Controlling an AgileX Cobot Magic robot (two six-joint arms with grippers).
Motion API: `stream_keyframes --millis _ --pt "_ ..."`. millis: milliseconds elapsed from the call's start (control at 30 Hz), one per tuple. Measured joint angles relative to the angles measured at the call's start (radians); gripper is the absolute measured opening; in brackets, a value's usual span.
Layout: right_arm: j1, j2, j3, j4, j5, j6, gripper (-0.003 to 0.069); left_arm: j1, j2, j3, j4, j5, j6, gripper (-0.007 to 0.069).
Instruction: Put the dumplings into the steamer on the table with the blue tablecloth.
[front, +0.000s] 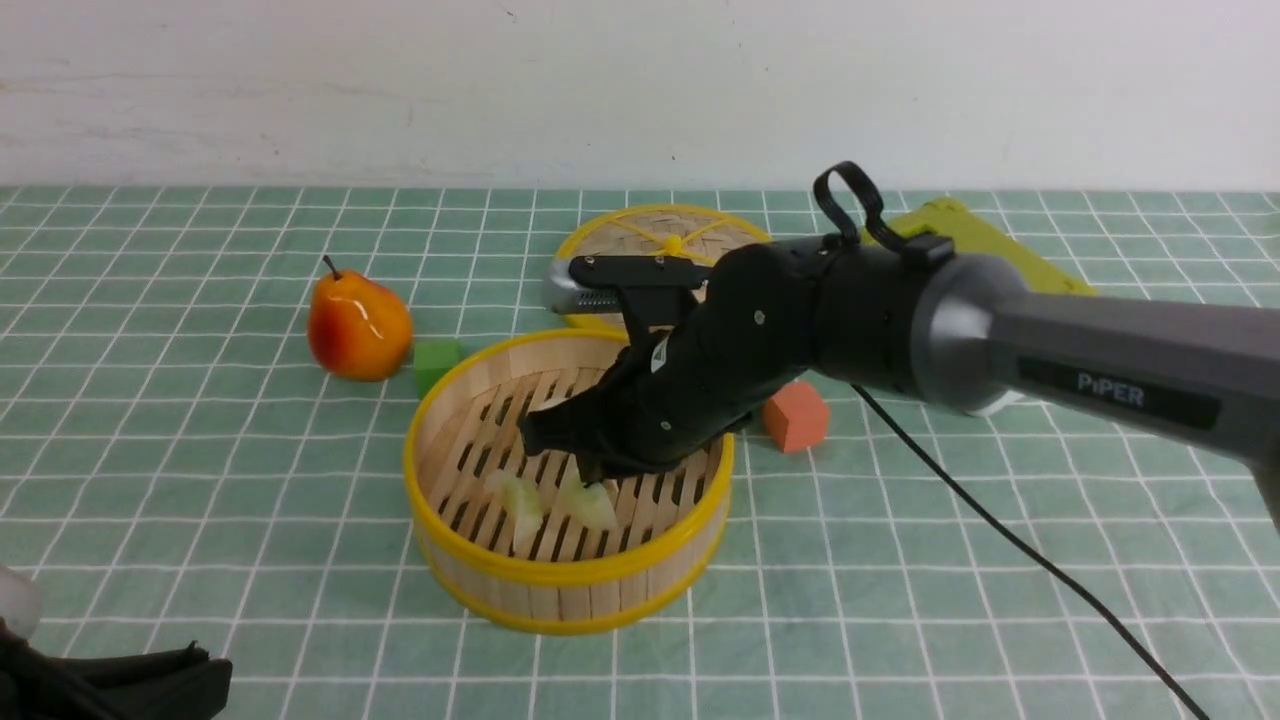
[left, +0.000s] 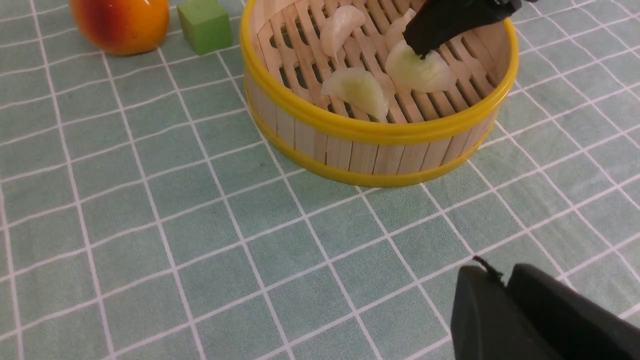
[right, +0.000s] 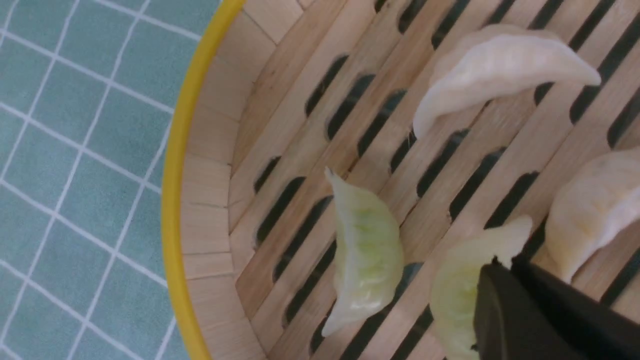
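**Placing the last dumpling.** Four dumplings (right: 365, 260) are lying on the slatted floor of the steamer (left: 360, 132), and none is showing on the tablecloth (front: 200, 500). The task therefore appears to be at its final release.

The right gripper (right: 502, 265) is reaching down inside the steamer. Its tips are touching one of the two greenish dumplings near the steamer's near wall. Its fingers are lying almost together, and whether they are pinching the dumpling's edge cannot be told.

The left gripper (left: 500, 280) is waiting raised above the table, well apart from the steamer on its near-left side. Its fingers are close together and holding nothing.

A green block (front: 436, 362) is sitting just beside the steamer's far-left rim, with a pear (front: 358, 325) beyond it. An orange block (front: 797, 415) is sitting near the far-right rim, and the lid (front: 665, 235) is lying behind the steamer.

The step is probably best done by spreading the fingers fully while low. The gripper should then rise straight up, clear of the rim, so that it is not dragging the neighbouring dumplings or tipping the steamer.
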Motion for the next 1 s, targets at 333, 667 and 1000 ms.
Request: stream_keyframes --millis 333,667,1000 --pt "-0.012 -0.014 -0.003 0.004 -0.002 0.065 0.0294 0.0 -0.004 0.0 -0.021 -0.006 0.0 0.0074" --pt "-0.106 -0.485 -0.033 -0.234 0.172 -0.201 0.0023 0.0 -0.225 -0.039 -0.12 0.014 0.026 -0.0014" --pt "-0.225 -1.135 0.486 -0.689 0.076 0.053 -0.0019 0.0 -0.275 -0.039 -0.12 0.025 0.029 -0.0014"
